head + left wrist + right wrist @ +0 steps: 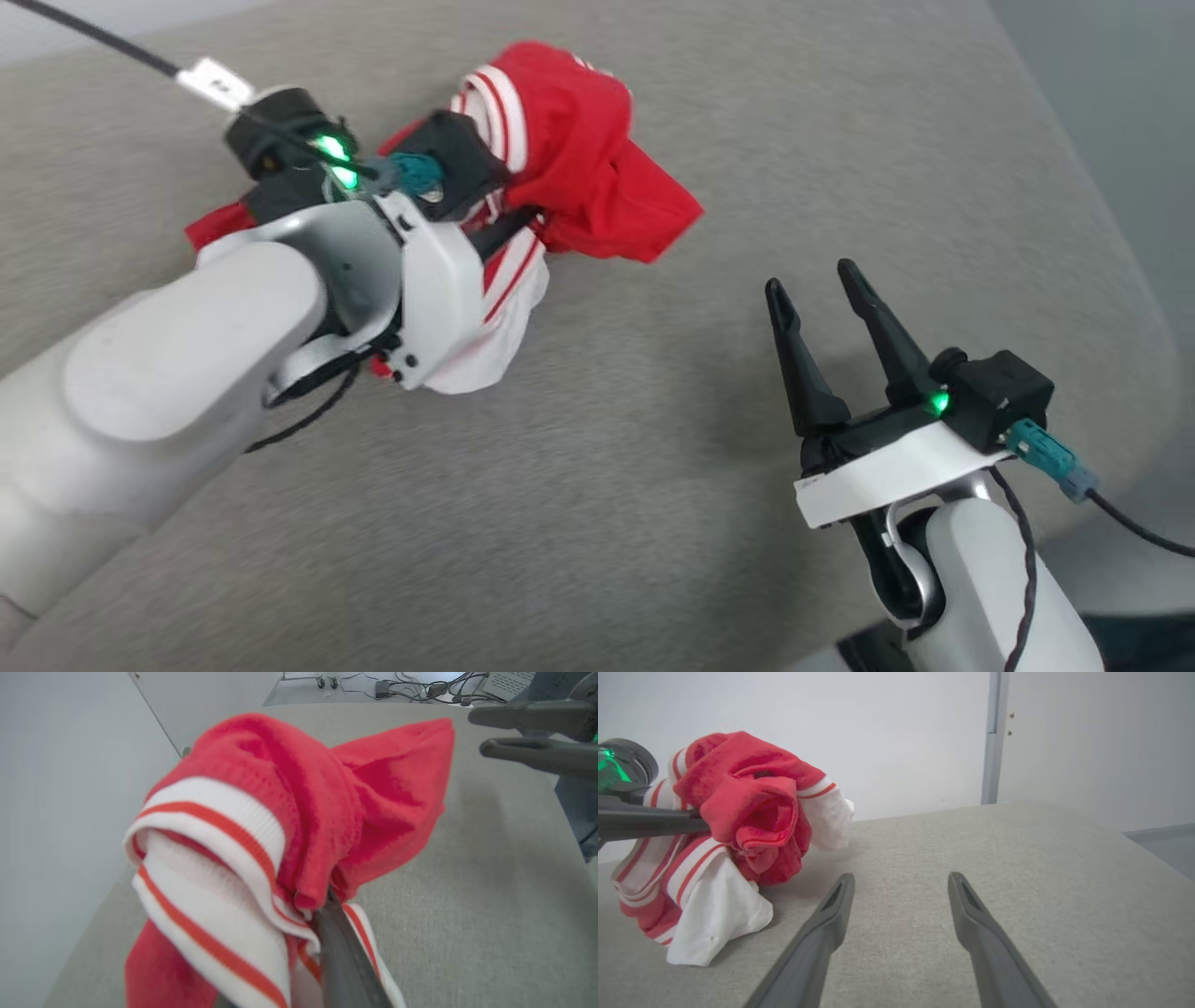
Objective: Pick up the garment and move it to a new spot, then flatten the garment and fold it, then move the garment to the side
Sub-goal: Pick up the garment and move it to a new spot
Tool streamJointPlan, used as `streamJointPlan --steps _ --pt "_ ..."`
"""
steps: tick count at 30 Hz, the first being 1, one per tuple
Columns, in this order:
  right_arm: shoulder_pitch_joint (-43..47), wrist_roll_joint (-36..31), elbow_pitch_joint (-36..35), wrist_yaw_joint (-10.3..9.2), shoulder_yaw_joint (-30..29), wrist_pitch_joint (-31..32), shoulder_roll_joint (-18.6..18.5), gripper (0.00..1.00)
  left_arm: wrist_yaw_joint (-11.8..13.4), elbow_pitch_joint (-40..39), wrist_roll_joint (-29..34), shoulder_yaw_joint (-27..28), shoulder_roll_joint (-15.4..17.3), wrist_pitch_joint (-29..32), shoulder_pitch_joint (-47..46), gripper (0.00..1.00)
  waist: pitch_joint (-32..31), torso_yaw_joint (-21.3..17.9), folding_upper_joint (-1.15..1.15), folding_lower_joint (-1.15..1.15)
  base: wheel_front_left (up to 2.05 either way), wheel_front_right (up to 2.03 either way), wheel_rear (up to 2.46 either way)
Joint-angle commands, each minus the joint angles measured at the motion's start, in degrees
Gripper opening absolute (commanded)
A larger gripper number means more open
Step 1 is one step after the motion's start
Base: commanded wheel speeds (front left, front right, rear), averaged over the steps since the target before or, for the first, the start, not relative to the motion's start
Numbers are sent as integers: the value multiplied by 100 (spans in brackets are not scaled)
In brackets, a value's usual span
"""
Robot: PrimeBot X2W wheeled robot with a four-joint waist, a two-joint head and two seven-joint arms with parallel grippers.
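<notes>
head view: the garment (579, 159) sits bunched at the far left of the grey cloth-covered table (607, 467), red body on top, white sleeve hanging toward the near side. the left gripper (509, 224) is buried in the bunch, fingers closed on a striped fold. the right gripper (812, 277) is at the near right, well apart from the garment, fingers spread and holding nothing, tips pointing far.

left wrist view: the garment (299, 812) wraps over the left gripper (327, 905). one dark finger (343, 961) shows, with red cloth and striped trim pinched at its tip; the second finger is hidden under cloth. the right gripper (475, 731) is at the upper right, fingers apart. cables (420, 688) lie on the floor beyond the table.

right wrist view: the right gripper (901, 877) hovers low over bare table, fingers wide apart. the garment (747, 802) is to the left, its lower white edge touching the table. a finger (644, 821) of the left gripper runs level into the bunch. pale wall and a door frame (993, 737) stand behind.
</notes>
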Motion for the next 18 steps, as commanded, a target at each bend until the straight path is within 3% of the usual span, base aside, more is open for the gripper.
streamJointPlan --steps 1,5,10,18 --pt "53 126 -45 -1 43 -30 3 100 16 79 -101 -113 -77 0 -134 0 256 -475 0 0 0 0 0" --pt "150 340 -113 0 73 -30 6 100 16 95 -21 -212 -195 300 162 0 339 -803 0 0 0 0 0" --pt "217 485 -173 0 27 -30 4 100 16 -115 233 -195 -114 850 585 0 418 -1075 0 0 0 0 0" --pt "258 610 -279 0 -32 -30 4 100 16 -62 195 -243 67 1703 860 0 497 -1205 0 0 0 0 0"
